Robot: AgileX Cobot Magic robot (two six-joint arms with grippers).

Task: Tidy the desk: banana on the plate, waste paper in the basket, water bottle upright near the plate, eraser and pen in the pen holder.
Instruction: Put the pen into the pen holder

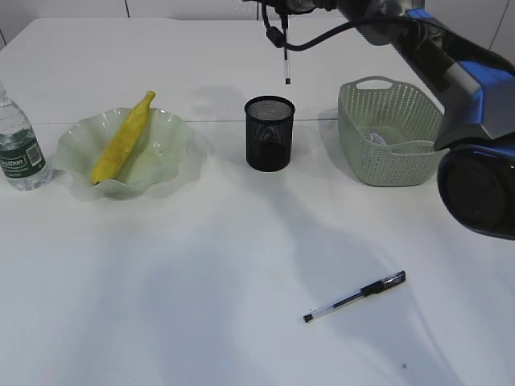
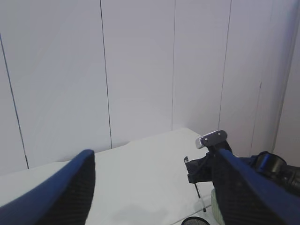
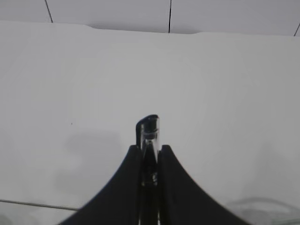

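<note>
Exterior view, bench (image 1: 241,338) contents as listed.

Item 1: banana (image 1: 122,138), laid in the pale green plate (image 1: 173,157); placement judged complete.

Item 2: water bottle (image 1: 18,143), upright at the left edge, just beside the plate; judged complete.

Item 3: basket (image 1: 390,133), pale green lattice, at the right; something pale and crumpled (image 1: 376,138) is seen inside, probably the waste paper.

Item 4: pen holder (image 1: 269,133), black mesh, upright between plate and basket. Its contents cannot be made out; no eraser is seen anywhere on the bench.

Item 5: first pen (image 1: 286,58), hung vertically, tip down, above and slightly right of the holder mouth, well clear of the rim. It is held by the right pincer (image 3: 149,154), whose jaws are seen clenched on the barrel in the right wrist view.

Item 6: second pen (image 1: 355,297), lying on the near bench, well apart from the holder, untouched.

Item 7: left pincer (image 2: 150,187), released, jaws spread wide with nothing between them, raised and pointed toward the back wall.

Step in hand: delivery of the first pen to the holder. The next move is judged to call for a small shift left to centre the tip over the mouth, a descent, then a release. The second pen would remain to be collected.
</note>
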